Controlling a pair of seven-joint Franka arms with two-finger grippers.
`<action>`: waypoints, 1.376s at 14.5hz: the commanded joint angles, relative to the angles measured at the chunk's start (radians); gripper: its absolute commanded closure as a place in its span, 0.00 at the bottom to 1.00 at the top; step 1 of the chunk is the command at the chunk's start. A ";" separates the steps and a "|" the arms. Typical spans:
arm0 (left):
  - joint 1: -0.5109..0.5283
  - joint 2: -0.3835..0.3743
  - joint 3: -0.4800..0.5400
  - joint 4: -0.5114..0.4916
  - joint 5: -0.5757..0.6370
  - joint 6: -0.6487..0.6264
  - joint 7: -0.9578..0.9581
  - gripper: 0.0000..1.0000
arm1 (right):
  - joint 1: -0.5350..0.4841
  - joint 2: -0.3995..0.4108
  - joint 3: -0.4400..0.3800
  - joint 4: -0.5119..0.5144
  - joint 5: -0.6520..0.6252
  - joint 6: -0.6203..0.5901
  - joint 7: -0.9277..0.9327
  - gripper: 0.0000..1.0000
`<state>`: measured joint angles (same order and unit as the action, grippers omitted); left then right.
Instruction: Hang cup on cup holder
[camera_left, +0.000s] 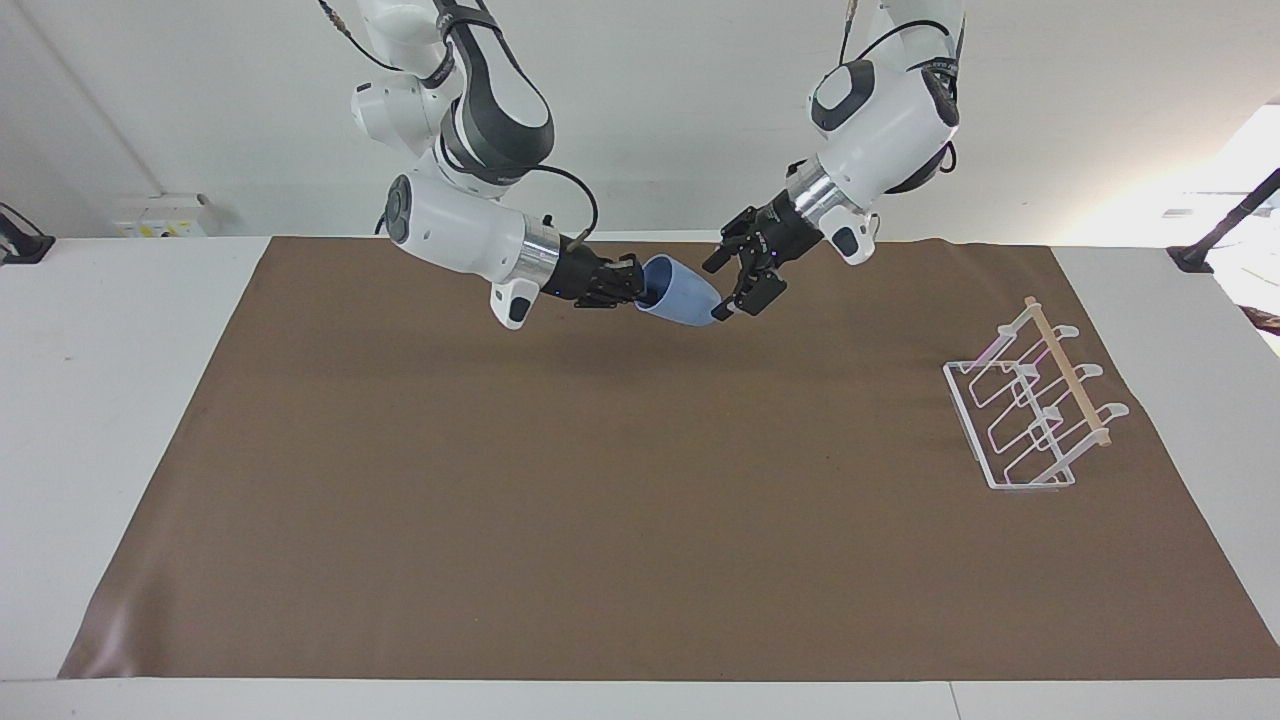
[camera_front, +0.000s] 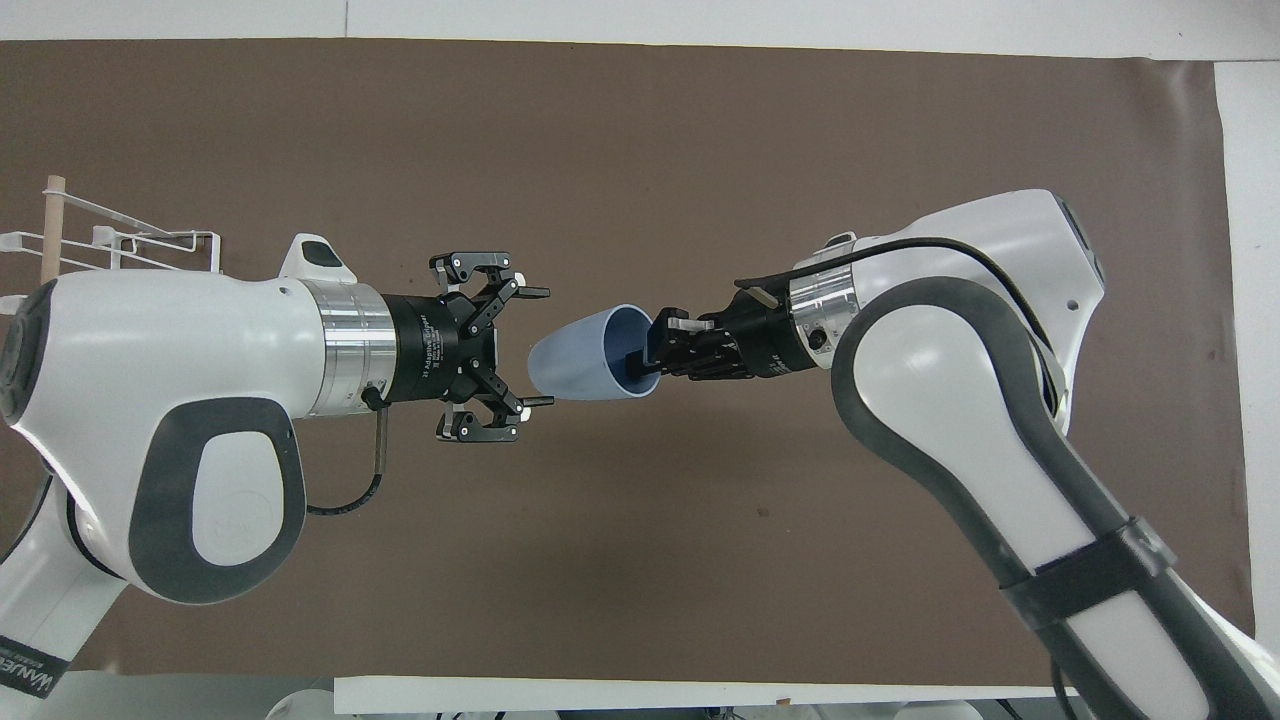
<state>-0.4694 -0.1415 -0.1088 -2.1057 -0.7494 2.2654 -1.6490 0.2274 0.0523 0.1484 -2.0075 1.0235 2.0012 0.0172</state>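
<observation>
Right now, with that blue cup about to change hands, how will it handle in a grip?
The cup looks rigid: the right end effector carries it by the rim alone without visible bending. Probably light for its size. Its smooth, tapered wall could slide out of the open left end effector, and set down sideways it would likely roll in a curve.

The left arm covers most of the cup holder (camera_front: 120, 245) in the overhead view; whether the cup (camera_left: 685, 298) touches the left tool (camera_left: 738, 283) is unclear
</observation>
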 joint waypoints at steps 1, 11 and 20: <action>-0.061 0.026 0.008 -0.002 -0.012 0.037 -0.041 0.02 | -0.013 -0.029 0.007 -0.033 0.039 0.001 -0.028 1.00; -0.138 0.074 0.008 0.004 0.047 0.095 -0.049 1.00 | 0.001 -0.037 0.007 -0.059 0.076 0.037 -0.046 1.00; -0.140 0.082 0.009 0.021 0.077 0.080 -0.060 1.00 | -0.127 -0.124 -0.004 -0.046 -0.156 0.041 -0.042 0.01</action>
<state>-0.5969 -0.0616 -0.1110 -2.0917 -0.6951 2.3669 -1.7028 0.1995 -0.0006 0.1457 -2.0410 0.9826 2.0493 -0.0051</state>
